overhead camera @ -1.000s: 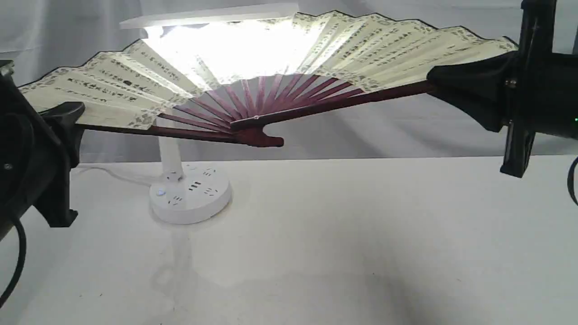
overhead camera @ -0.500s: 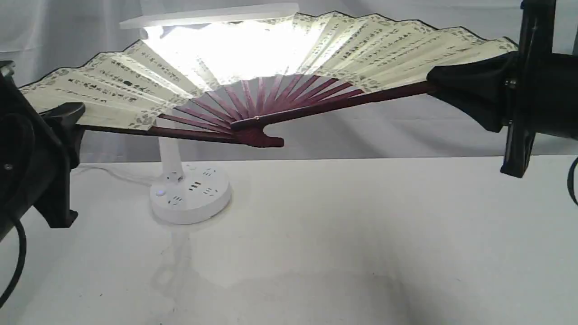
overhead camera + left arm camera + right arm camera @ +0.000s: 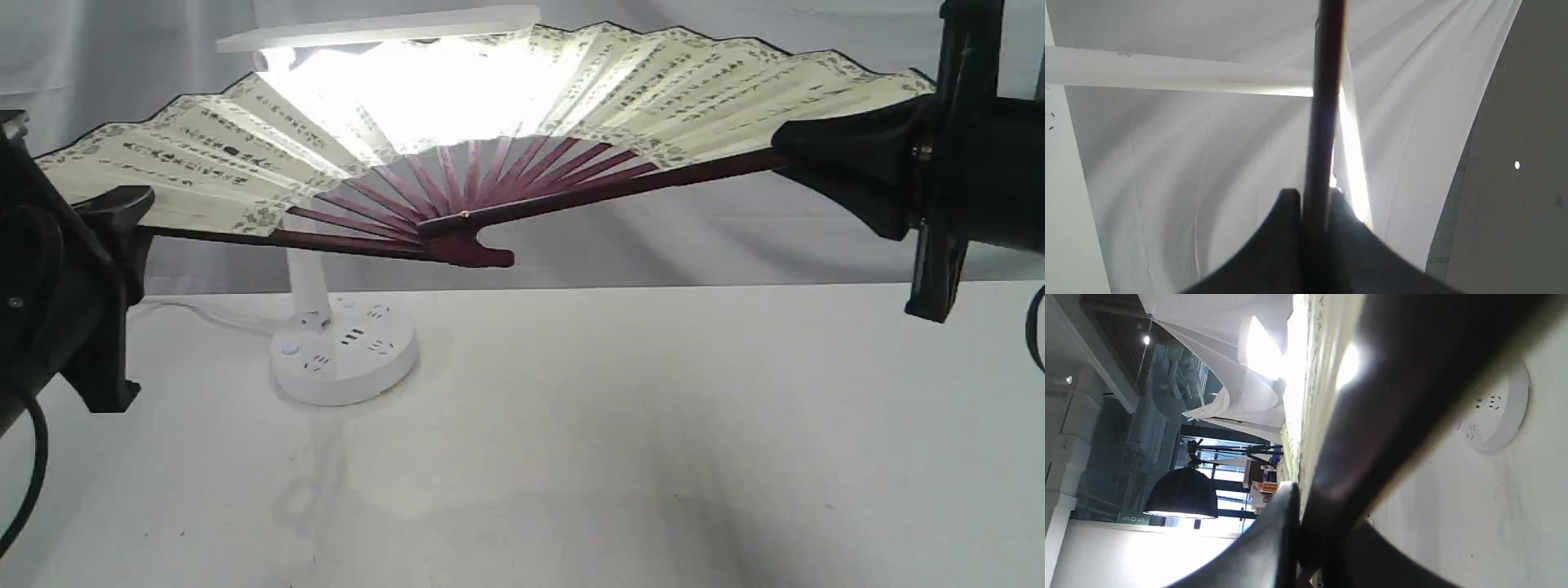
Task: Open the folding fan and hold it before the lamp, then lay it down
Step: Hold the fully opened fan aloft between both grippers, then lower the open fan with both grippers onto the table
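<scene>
The folding fan (image 3: 653, 90) is spread wide and held in the air in front of the lamp (image 3: 343, 351), whose lit bar (image 3: 375, 28) glows through the cream leaf. Its maroon ribs meet at the pivot (image 3: 465, 241) above the table. My left gripper (image 3: 135, 216) is shut on the left guard, which shows as a dark stick (image 3: 1323, 122) between the fingers (image 3: 1282, 228). My right gripper (image 3: 804, 147) is shut on the right guard (image 3: 1372, 449); the fan's pleated edge (image 3: 1302, 396) runs alongside it.
The white table (image 3: 612, 425) lies below the fan. The lamp's round base (image 3: 1498, 412) with sockets stands left of centre, its cord (image 3: 196, 314) trailing left. A white draped cloth (image 3: 816, 237) hangs behind.
</scene>
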Action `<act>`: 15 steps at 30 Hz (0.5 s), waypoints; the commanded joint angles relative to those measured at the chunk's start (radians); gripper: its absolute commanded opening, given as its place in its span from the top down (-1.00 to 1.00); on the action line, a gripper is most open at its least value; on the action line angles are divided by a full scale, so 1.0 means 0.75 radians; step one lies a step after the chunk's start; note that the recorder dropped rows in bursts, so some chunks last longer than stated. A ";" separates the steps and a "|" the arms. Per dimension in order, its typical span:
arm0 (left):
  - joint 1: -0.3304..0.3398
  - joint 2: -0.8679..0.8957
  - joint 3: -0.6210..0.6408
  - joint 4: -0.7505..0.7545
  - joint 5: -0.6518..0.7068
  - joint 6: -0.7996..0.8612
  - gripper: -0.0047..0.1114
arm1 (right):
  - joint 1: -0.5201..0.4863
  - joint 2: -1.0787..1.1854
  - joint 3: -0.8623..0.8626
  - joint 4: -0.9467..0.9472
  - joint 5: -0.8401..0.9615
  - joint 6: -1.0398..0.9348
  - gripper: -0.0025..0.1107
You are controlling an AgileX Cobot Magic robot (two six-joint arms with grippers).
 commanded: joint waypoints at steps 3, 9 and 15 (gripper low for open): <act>0.032 -0.016 0.004 -0.160 -0.051 0.010 0.92 | -0.024 -0.009 -0.007 -0.017 -0.165 -0.050 0.96; 0.032 -0.016 0.004 -0.160 0.060 0.010 0.92 | -0.024 -0.009 -0.007 -0.079 -0.209 -0.047 0.96; 0.032 -0.007 0.004 -0.160 0.076 0.018 0.92 | -0.024 -0.009 -0.007 -0.119 -0.260 -0.038 0.96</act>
